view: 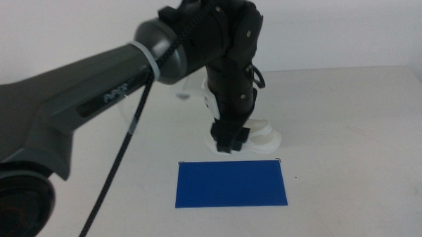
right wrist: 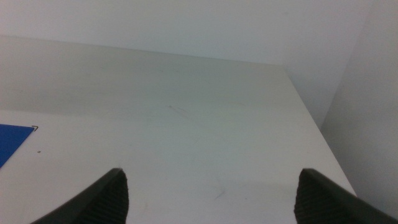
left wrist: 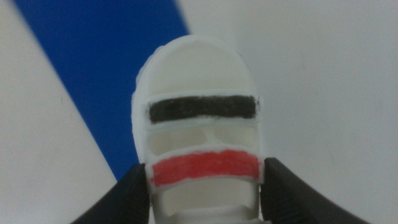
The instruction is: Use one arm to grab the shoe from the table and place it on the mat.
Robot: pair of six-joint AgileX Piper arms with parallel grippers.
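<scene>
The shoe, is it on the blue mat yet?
Not yet. Done: the left end effector has its jaws on both sides of the shoe, by the red strap. In hand: the shoe is beside the mat, not on it. Left: move it over and set it down. The right end effector waits open over bare table.

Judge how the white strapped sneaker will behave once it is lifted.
The sneaker looks stiff and moulded, so probably won't flop. Smooth sides may slip between the left hand's jaws. Its wide flat sole should sit steady on the blue mat. The right hand waits open.
</scene>
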